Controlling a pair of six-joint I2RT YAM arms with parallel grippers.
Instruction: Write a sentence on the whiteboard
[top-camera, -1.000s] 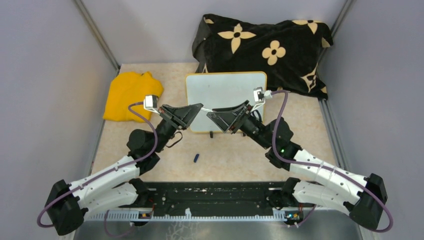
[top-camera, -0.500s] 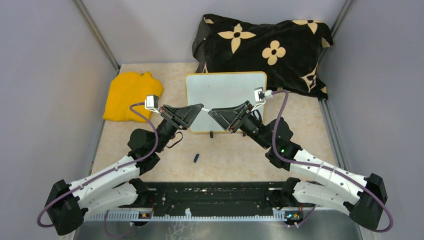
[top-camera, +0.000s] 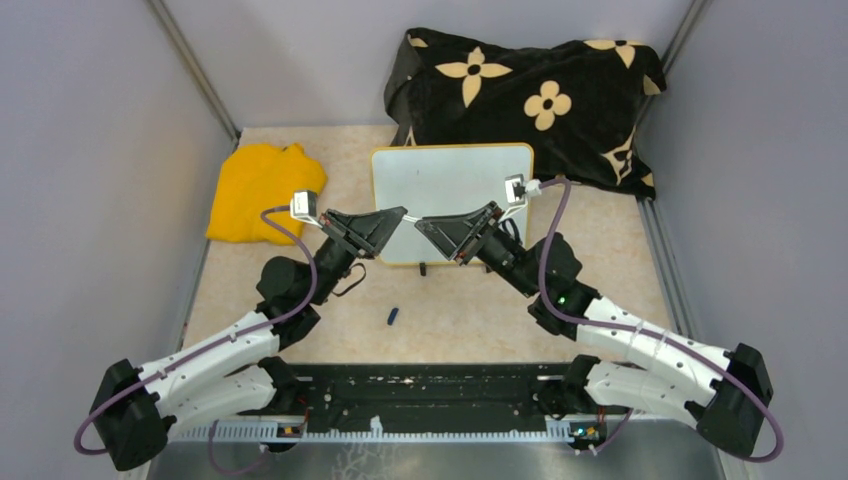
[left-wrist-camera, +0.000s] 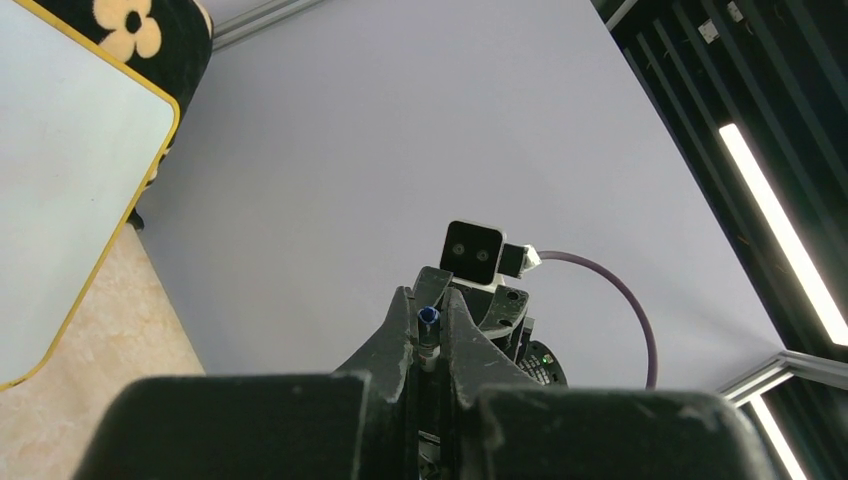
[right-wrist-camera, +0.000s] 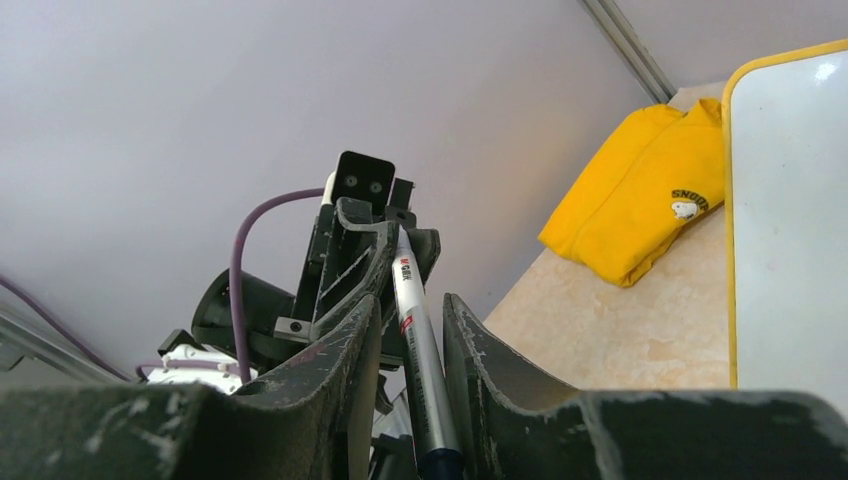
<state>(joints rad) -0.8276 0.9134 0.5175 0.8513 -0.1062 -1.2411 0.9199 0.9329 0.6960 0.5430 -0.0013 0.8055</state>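
Whiteboard (right-wrist-camera: 790, 220) cut off at frame edge; small blue obj (top-camera: 393, 317) too small to ID.

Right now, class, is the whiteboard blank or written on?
Blank: the whiteboard shows a bare white surface inside its yellow rim, with no writing visible in any view.

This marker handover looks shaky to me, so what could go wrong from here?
1. The right fingers flank the marker with slim gaps showing. If the left fingers, shut on its other end, release early, it may drop onto the whiteboard.
2. The small blue piece on the table looks like its cap, so a bare tip could leave stray marks in a fall.
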